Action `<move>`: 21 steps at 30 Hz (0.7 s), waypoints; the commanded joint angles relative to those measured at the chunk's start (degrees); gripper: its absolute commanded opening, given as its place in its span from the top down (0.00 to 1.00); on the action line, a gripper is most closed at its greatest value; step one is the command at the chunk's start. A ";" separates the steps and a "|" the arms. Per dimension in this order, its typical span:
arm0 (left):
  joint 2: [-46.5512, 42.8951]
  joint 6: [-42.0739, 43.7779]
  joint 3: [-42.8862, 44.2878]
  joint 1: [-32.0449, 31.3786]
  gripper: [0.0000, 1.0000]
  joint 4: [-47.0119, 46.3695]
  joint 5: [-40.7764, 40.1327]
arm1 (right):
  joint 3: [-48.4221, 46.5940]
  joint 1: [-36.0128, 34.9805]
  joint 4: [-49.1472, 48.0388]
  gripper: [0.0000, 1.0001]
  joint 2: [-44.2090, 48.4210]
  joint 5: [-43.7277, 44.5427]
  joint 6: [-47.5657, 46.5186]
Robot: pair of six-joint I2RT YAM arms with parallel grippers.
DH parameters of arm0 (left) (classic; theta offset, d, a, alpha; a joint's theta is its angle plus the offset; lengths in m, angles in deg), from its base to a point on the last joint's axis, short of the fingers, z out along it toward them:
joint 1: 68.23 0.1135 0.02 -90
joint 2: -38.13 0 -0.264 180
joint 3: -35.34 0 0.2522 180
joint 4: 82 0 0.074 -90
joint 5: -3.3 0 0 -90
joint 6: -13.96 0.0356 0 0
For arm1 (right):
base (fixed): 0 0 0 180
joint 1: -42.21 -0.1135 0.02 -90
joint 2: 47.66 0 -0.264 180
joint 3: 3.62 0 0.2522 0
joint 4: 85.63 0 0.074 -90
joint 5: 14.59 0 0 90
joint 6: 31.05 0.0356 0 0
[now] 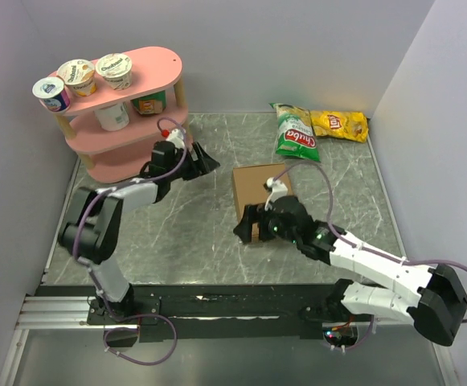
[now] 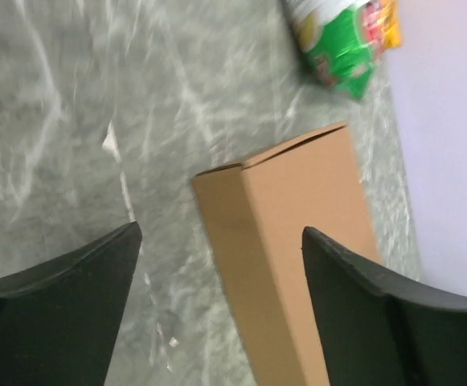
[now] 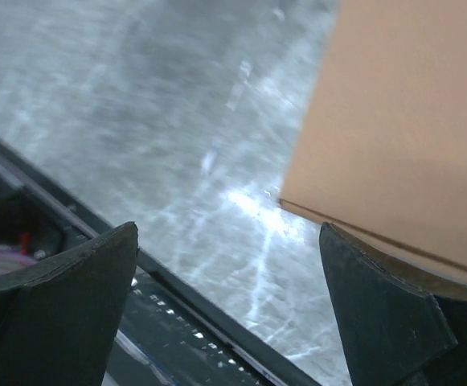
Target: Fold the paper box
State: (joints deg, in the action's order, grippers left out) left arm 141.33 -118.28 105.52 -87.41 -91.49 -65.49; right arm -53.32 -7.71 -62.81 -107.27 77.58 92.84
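Observation:
The paper box (image 1: 259, 190) is a plain brown closed carton lying on the marble table, right of centre. My left gripper (image 1: 202, 158) hovers to its far left, apart from it, fingers spread. The left wrist view shows the paper box (image 2: 305, 217) ahead of the open left gripper (image 2: 221, 227), with nothing between the fingers. My right gripper (image 1: 247, 227) is at the box's near left corner. In the right wrist view the right gripper (image 3: 229, 227) is open over bare table. The paper box (image 3: 410, 112) sits just beyond its right finger (image 3: 386, 314).
A green chip bag (image 1: 296, 133) and a yellow chip bag (image 1: 339, 125) lie at the back right. A pink three-tier shelf (image 1: 141, 96) with yogurt cups (image 1: 77, 76) stands at the back left. The table's black front rail (image 3: 217, 322) runs along the near edge.

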 commanded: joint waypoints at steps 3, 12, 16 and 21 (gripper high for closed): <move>-17.13 11.56 -3.07 -2.43 0.06 7.15 -10.91 | -8.26 15.42 0.17 0.00 -3.30 -13.23 -7.34; -40.69 15.26 -8.61 -2.97 0.04 15.94 -24.01 | -7.22 37.76 2.54 0.00 6.25 -17.11 -10.33; -47.02 15.51 -8.79 -1.30 0.04 22.88 -24.73 | -3.61 47.61 4.47 0.00 15.48 -17.38 -12.53; -50.90 15.34 -6.59 -1.21 0.04 32.90 -24.81 | -1.15 53.07 7.64 0.00 25.85 -13.00 -15.34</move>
State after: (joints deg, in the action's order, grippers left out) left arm 91.89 -103.92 97.00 -88.68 -68.43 -88.57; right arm -56.05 43.05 -57.58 -87.03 62.28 81.23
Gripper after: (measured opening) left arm 0.962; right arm 0.994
